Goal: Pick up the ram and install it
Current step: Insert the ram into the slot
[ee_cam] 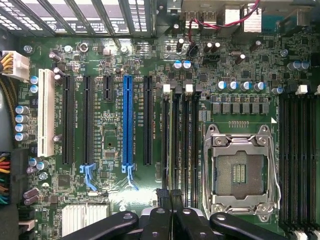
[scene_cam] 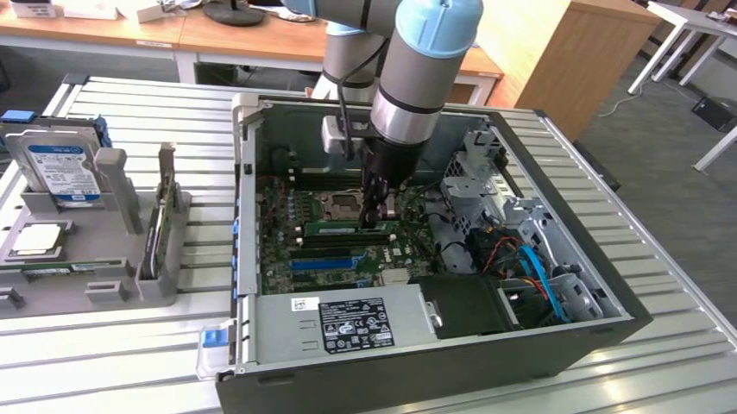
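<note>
The ram (scene_cam: 340, 229), a long green stick, stands on edge in a black memory slot of the motherboard inside the open computer case (scene_cam: 244, 216). In the wrist view the ram (ee_cam: 171, 140) shows edge-on as a thin line running the slot's length. My gripper (scene_cam: 374, 217) reaches straight down into the case at the end of the stick towards the exterior view's right. Seen from the wrist, the gripper (ee_cam: 170, 196) is shut, and the stick's edge runs into the seam between its black fingertips (ee_cam: 162, 200).
Empty black memory slots (ee_cam: 187, 145) lie beside the ram, then the open CPU socket (ee_cam: 240, 172). A blue expansion slot (ee_cam: 127, 120) lies on the other side. The power supply (scene_cam: 345, 323) and cable-filled drive bays (scene_cam: 519, 250) crowd the case. A grey parts holder (scene_cam: 116, 185) carries a hard drive (scene_cam: 64, 172).
</note>
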Controlling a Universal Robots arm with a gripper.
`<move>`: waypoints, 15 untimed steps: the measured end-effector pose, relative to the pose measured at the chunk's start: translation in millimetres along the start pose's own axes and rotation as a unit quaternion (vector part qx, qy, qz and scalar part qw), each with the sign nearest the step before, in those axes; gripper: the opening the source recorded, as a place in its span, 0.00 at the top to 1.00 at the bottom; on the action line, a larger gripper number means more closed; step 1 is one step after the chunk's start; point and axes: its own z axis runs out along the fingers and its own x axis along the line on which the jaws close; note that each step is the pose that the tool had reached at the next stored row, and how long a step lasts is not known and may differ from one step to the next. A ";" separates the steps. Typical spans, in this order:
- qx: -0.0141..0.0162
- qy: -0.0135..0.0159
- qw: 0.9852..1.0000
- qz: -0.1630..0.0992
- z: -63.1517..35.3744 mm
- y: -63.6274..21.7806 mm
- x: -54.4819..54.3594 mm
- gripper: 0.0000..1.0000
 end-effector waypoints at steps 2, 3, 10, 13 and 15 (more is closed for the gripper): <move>0.000 0.000 1.000 -0.001 0.6 0.0 0.0 0.88; 0.000 0.000 1.000 -0.001 0.9 0.0 0.0 0.88; 0.000 0.000 1.000 -0.002 2.3 -0.1 0.0 0.88; 0.000 0.000 1.000 -0.002 3.0 -0.1 0.1 0.88; 0.000 0.000 1.000 -0.002 3.0 -0.1 0.1 0.88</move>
